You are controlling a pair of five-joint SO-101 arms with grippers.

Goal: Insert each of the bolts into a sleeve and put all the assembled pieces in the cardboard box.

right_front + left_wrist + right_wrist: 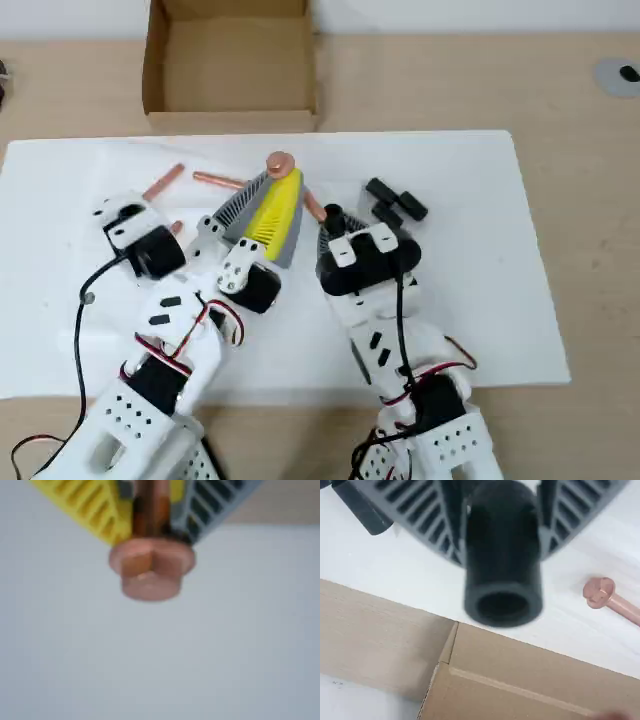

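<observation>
Near the box [232, 68], the left gripper [276, 180] is clamped on a bolt [151, 570], the right gripper [502, 535] on a sleeve [503, 595].

The high view looks down on the surface [590, 200] and both arms. Each wrist view peers closely past its fingers [85, 505]; beyond the right's, the cardboard box [520, 680] also shows from above.

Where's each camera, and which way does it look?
High view: fixed above, looking down on both arms, the white mat and the cardboard box.
Left wrist view: on the left wrist, looking past the left gripper at its bolt.
Right wrist view: on the right wrist, past the right gripper and its sleeve toward the box.
Shared: high and right wrist views show the box.
</observation>
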